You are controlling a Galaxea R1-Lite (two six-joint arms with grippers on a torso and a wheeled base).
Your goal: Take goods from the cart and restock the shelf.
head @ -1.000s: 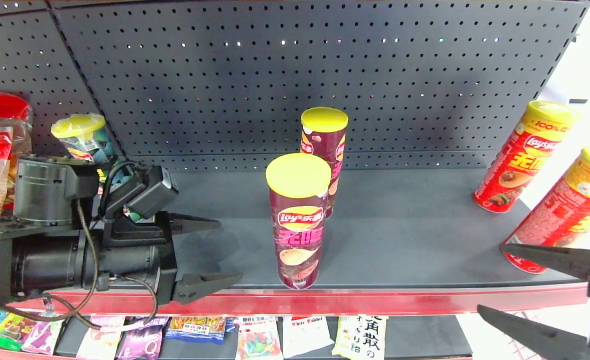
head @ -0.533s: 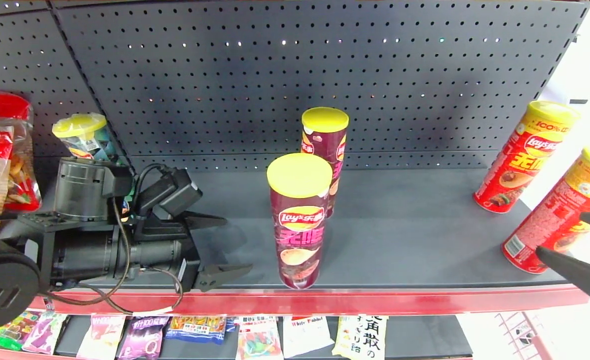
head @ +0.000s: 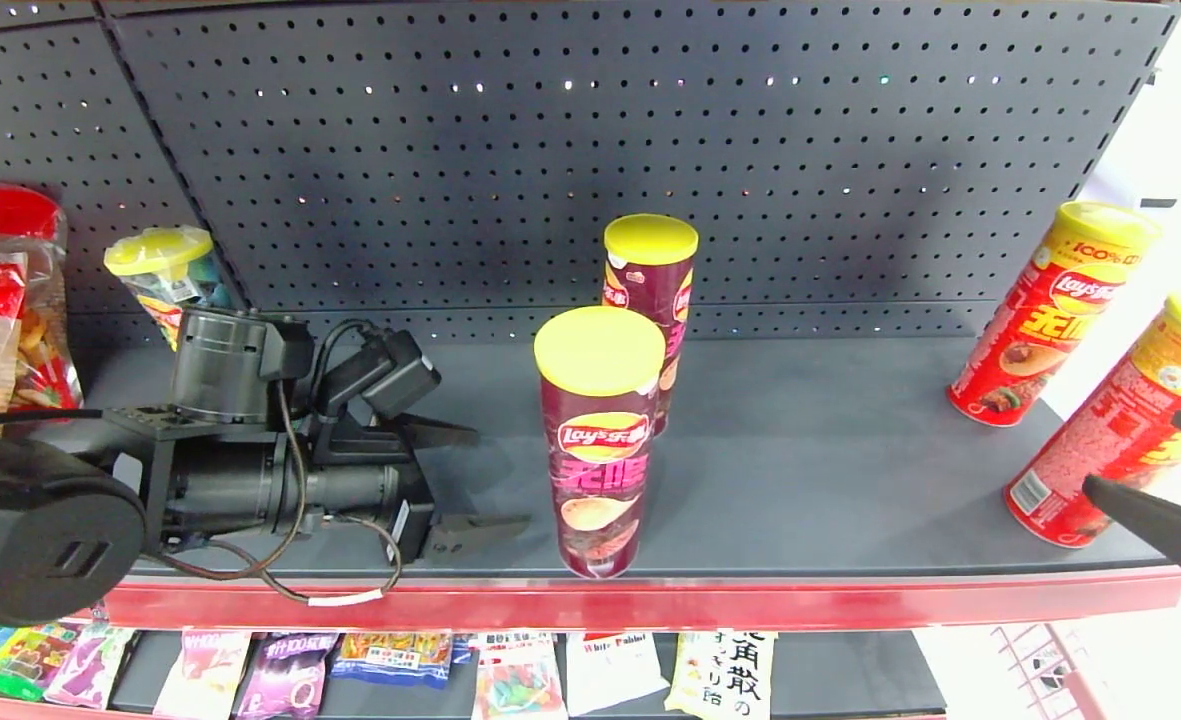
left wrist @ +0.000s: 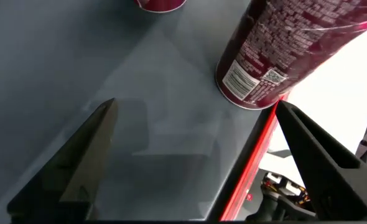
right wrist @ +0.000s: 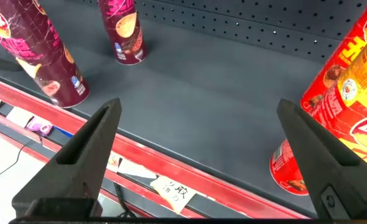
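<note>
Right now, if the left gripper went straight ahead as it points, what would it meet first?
Probably the front maroon chip can; the open left gripper aims at its lower half, though depth is unclear.

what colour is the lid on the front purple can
Yellow. The lid shows best in the head view.

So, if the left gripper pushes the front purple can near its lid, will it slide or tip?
It would probably tip: the can is tall, narrow and upright on a small base. A low push from the left gripper may slide it on the smooth shelf. Once fallen, its round body would likely roll.
</note>
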